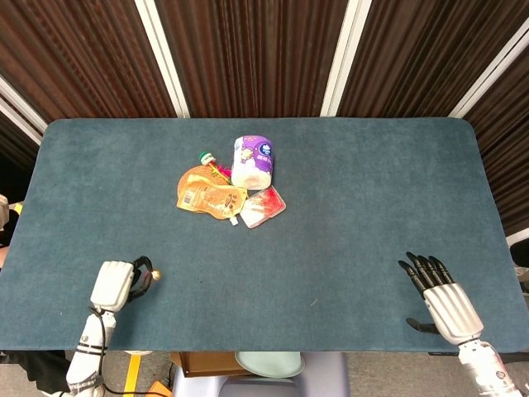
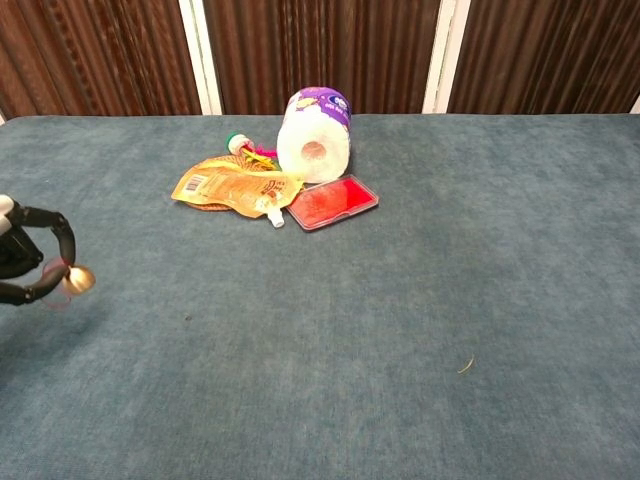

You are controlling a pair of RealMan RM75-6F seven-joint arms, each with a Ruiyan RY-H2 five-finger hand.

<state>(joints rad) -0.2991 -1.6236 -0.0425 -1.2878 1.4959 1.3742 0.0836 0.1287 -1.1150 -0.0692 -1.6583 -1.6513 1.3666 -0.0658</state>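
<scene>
Down at the near left edge of the tabletop (image 1: pixel 372 207), the left hand (image 1: pixel 116 284) has a small gold ball (image 2: pixel 79 280) pinched between its dark fingertips (image 2: pixel 62 262). From the chest view the ball looks raised just off the blue-green cloth, a faint shadow beneath it. It's round, shiny and brassy, with a thin reddish thread (image 2: pixel 58 300) looping below it. From the head view it's only a bright speck (image 1: pixel 154 275) just right of the hand.

Over at the near right corner, the right hand (image 1: pixel 440 291) lies palm down on the cloth, dark fingers stretched out side by side, holding nothing. It's well apart from everything else. The chest view doesn't catch it at all.

Between the two hands there's open cloth, with just a tiny pale scrap (image 2: pixel 465 365) lying on it right of centre.

Further back, past the middle, sits the cluster. An orange spouted pouch (image 2: pixel 232 187) lies flat, white cap pointing toward the near side. Just beside it on the right is a flat red packet (image 2: pixel 334 202) in clear wrap. Behind the packet and touching it, a toilet roll (image 2: pixel 315 135) in purple-printed wrap lies on its side, core facing the chest camera. Tucked behind the pouch is a small pink and yellow thing with a green cap (image 2: pixel 236 142), too small to make out.
</scene>
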